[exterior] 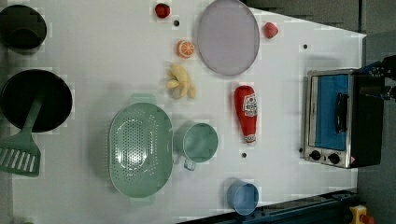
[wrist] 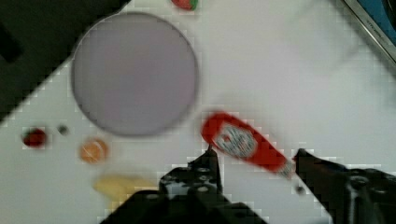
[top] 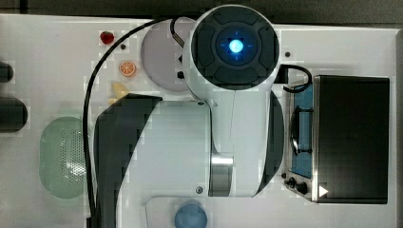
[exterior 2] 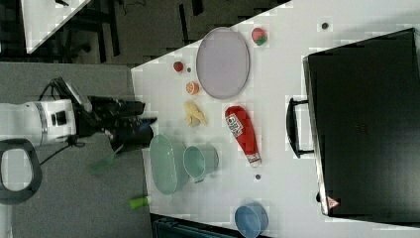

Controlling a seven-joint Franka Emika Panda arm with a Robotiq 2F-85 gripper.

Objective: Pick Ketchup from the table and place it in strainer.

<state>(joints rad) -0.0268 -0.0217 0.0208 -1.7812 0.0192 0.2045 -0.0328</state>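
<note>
While empty, strainer (exterior: 140,149) beside cup (exterior: 200,142)

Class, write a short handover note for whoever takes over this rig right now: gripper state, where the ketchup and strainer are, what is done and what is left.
Gripper: open, holding nothing, above the table with the ketchup between its fingers in the wrist view.
Ketchup: lying flat on the table, between the grey plate and the toaster oven in the left view, not gripped.
Strainer: on the table beside the green cup, nothing in it.
Done: nothing picked up yet.
Left: lower, grip the ketchup, carry it over, release it in the strainer.
</note>
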